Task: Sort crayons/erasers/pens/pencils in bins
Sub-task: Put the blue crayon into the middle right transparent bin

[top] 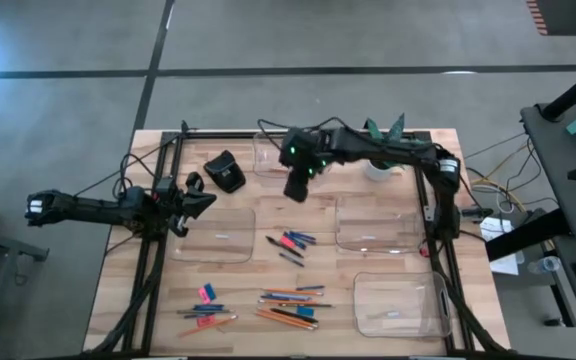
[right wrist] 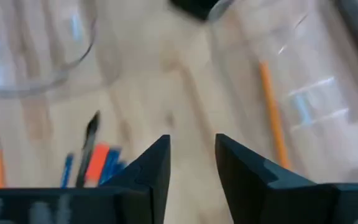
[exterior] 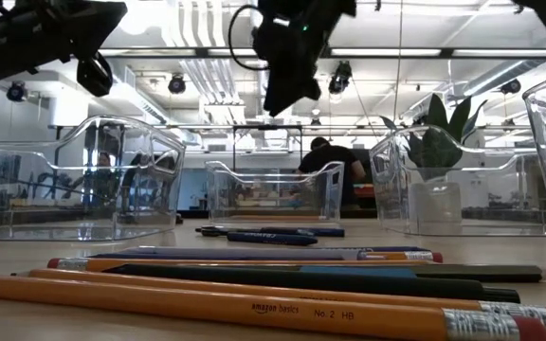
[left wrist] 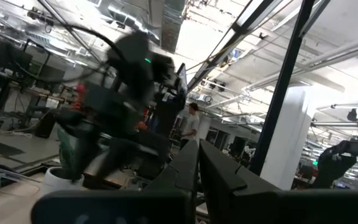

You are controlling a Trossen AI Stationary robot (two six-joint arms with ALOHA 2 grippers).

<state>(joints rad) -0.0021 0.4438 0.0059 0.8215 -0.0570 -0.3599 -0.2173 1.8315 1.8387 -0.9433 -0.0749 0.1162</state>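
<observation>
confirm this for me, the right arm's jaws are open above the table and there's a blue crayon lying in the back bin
Not quite. The stick in the back bin is an orange pencil, not a blue crayon; the right wrist view shows it lying in the clear tub. The rest holds: the right gripper hangs above the table with its jaws open.

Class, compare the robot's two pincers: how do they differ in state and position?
The left dark two-finger pincer is shut, its fingers pressed together; the right dark two-finger pincer stands open with nothing between its fingers. The left sits at the table's left side; the right hangs above the middle. Both hold nothing.
</observation>
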